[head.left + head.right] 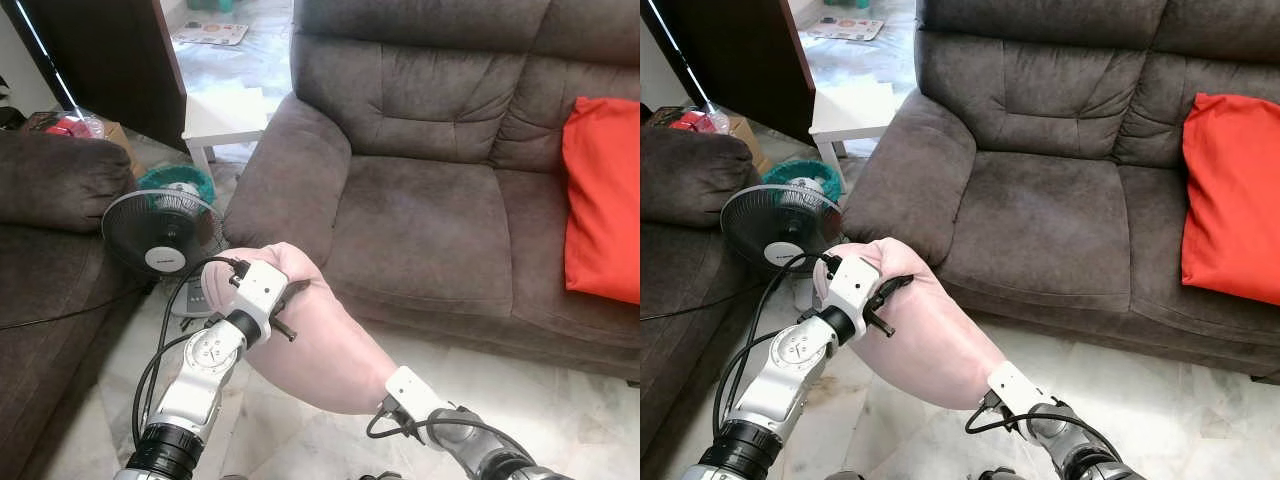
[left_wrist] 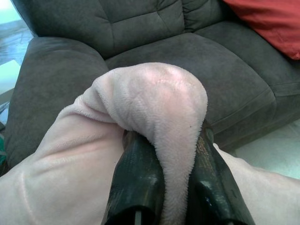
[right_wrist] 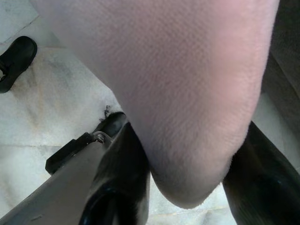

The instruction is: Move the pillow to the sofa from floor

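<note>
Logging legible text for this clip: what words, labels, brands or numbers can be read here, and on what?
None can be read.
Fan: pale hub badge, too small to read.
Mat on the far floor: printed pattern, blurred.
Left pincer fingers: faint marks on the black finger, unreadable.
Pink pillow, red cushion, sofa: no text.

Two pillows [image 1: 320, 340] [image 1: 600, 200], two sofas [image 1: 430, 200] [image 1: 45, 260]
</note>
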Robot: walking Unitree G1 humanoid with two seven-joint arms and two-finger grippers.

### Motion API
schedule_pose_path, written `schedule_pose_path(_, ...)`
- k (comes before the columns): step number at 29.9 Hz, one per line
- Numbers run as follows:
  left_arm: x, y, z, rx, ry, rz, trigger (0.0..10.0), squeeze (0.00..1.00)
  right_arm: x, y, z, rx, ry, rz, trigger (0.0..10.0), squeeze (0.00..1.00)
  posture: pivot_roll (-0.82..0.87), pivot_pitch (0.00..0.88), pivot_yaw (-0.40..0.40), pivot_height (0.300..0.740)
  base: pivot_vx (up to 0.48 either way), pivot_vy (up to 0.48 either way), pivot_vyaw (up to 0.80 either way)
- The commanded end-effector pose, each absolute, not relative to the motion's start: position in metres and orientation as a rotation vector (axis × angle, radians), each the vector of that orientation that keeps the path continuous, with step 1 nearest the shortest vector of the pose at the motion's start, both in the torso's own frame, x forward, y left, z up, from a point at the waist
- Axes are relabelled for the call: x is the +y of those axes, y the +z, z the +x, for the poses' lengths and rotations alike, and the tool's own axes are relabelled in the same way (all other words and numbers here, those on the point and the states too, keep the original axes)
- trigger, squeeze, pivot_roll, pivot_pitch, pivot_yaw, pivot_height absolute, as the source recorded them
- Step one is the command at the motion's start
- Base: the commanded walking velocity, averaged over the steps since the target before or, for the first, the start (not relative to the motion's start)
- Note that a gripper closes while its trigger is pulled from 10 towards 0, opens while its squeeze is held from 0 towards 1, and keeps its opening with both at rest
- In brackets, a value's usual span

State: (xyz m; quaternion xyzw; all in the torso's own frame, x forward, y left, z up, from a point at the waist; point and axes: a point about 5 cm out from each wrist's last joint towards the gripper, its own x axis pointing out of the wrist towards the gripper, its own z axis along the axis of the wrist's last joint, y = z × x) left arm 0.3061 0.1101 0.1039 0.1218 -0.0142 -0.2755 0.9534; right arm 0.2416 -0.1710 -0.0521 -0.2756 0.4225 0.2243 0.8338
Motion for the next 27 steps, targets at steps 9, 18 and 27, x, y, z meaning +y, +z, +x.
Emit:
schedule_pose_path(9,0.105,0.125,0.312,-0.129,-0.576,0.261,10.0,0.00,-0.172,-0.054,0.238,0.897,0.480,-0.600,0.0,0.00,0.15,0.070,-0.019,0.740,0.000,0.000,0.00)
schedule_pose_path(18,0.106,0.115,0.311,-0.085,-0.577,0.283,10.0,0.00,-0.172,-0.056,0.235,0.892,0.485,-0.610,0.0,0.00,0.15,0.059,-0.020,0.740,0.000,0.000,0.00)
schedule_pose_path(27,0.122,0.092,0.312,0.012,-0.464,0.324,10.0,0.00,-0.169,-0.049,0.245,0.815,0.392,-0.452,0.0,0.00,0.15,0.054,-0.021,0.740,0.000,0.000,0.00)
